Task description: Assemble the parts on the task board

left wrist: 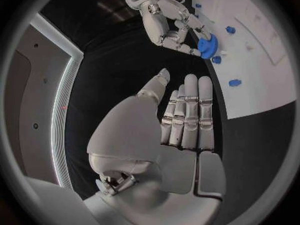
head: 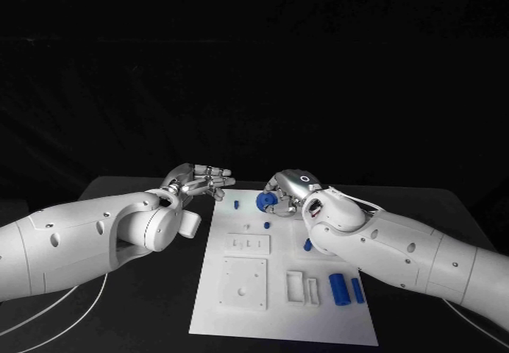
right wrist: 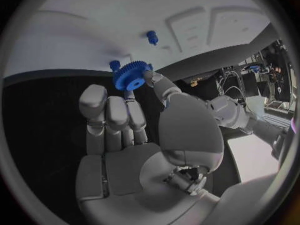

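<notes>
Holding a blue gear (right wrist: 130, 76) at its fingertips, the right hand (head: 285, 189) hangs over the far end of the white task board (head: 281, 309), the toothed wheel pinched between thumb and fingers just above the plate. Over on the left, the left hand (left wrist: 178, 122) is flat, fingers straight and side by side, thumb apart, gripping nothing, hovering over the black desk (head: 138, 309) just beside the board's far left corner. On the board: a small blue peg (head: 233, 204) near the far edge, two blue cylinders (head: 346, 289) lying side by side by the near right, and raised white blocks (head: 244, 282) with holes in the middle. Behind the desk, all dark.
</notes>
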Robot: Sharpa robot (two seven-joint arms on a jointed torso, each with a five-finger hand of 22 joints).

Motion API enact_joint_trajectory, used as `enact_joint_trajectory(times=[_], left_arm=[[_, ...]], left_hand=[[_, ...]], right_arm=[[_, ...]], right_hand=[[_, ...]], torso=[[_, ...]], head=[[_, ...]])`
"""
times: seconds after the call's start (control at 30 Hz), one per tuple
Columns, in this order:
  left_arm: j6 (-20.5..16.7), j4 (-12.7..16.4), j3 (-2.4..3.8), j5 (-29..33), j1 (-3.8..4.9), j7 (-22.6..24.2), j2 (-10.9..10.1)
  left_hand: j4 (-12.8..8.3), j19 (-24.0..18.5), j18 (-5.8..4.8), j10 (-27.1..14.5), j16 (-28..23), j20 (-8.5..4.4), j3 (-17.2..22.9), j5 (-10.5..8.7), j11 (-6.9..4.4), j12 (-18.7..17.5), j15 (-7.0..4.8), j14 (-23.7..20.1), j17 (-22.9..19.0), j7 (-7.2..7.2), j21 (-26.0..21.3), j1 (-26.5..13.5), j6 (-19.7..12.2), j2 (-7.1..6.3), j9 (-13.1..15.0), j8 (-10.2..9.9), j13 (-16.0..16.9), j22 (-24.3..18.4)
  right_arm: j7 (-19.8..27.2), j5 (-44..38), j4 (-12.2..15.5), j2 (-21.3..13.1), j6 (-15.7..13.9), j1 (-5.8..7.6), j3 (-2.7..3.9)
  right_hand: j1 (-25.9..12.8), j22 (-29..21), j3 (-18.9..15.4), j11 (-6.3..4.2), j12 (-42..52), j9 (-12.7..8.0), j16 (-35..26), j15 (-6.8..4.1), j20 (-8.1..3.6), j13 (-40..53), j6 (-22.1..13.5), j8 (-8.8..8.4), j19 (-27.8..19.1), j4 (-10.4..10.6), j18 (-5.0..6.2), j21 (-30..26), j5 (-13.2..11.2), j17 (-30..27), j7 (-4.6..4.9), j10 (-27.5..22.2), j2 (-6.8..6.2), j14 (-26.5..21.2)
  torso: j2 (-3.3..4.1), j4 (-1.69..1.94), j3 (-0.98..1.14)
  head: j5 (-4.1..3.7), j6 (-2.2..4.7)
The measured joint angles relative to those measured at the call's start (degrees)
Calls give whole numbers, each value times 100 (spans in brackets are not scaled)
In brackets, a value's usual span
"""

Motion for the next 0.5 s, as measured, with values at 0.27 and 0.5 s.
enact_joint_trajectory(times=[0.27,0.5], left_arm=[[0,13,0,0,0,0,24],[0,13,0,-1,0,1,29]], left_hand=[[0,0,0,0,0,0,0,0,0,0,0,0,-1,0,9,0,0,0,0,0,0,-3],[0,0,-3,0,0,0,0,0,0,0,0,0,-4,0,9,0,0,0,0,0,0,-3]], right_arm=[[9,-36,-235,211,0,-4,-87],[18,-52,-385,278,2,-2,-109]], right_hand=[[0,0,-32,1,0,2,0,0,0,0,-4,0,0,32,-1,0,0,-16,2,1,0,0],[0,0,-90,2,0,2,0,0,0,-1,-6,-1,0,90,-2,0,0,-25,3,2,-1,0]], torso=[[11,16,4],[12,16,4]], head=[[9,-7],[31,-19]])
